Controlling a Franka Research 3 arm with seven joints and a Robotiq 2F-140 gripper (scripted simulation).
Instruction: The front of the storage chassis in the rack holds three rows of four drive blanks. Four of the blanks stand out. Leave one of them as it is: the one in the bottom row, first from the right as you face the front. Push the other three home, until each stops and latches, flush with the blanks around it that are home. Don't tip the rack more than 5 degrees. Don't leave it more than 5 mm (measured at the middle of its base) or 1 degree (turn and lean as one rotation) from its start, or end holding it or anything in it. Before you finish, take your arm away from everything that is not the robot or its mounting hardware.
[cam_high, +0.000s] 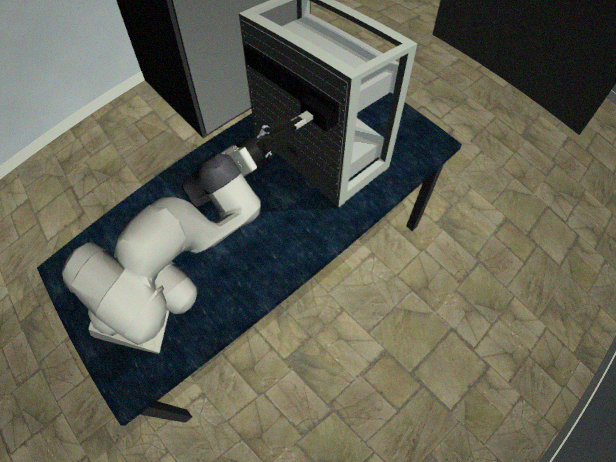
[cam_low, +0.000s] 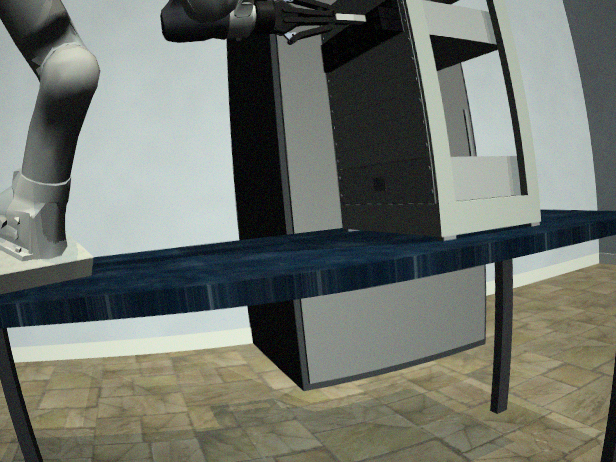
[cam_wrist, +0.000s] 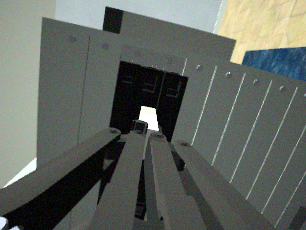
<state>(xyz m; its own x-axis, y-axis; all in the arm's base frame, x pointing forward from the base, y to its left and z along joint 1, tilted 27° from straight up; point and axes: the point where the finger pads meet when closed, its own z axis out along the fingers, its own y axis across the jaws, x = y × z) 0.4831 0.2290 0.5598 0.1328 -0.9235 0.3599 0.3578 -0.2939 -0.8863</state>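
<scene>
Touching closed end effector (cam_high: 306, 119) tips: protruding drive blank (cam_high: 325, 118).

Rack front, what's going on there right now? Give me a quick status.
Gripper shut, holding nothing, tips at the storage chassis front. Rack upright on the table. Blank positions too dark to judge. Nothing between gripper and chassis.

The exterior view's top edge cuts off the rack (cam_low: 505, 220) above its upper shelf, along with the upper rows of the chassis (cam_low: 350, 45). The arm's upper links leave that view at 11 o'clock. In the wrist view the closed pincer (cam_wrist: 145, 131) covers the blanks (cam_wrist: 150, 87) below it, so which stand proud cannot be told. From the top, single blanks are too small to separate. The surface (cam_low: 300, 280) runs off both sides.
</scene>
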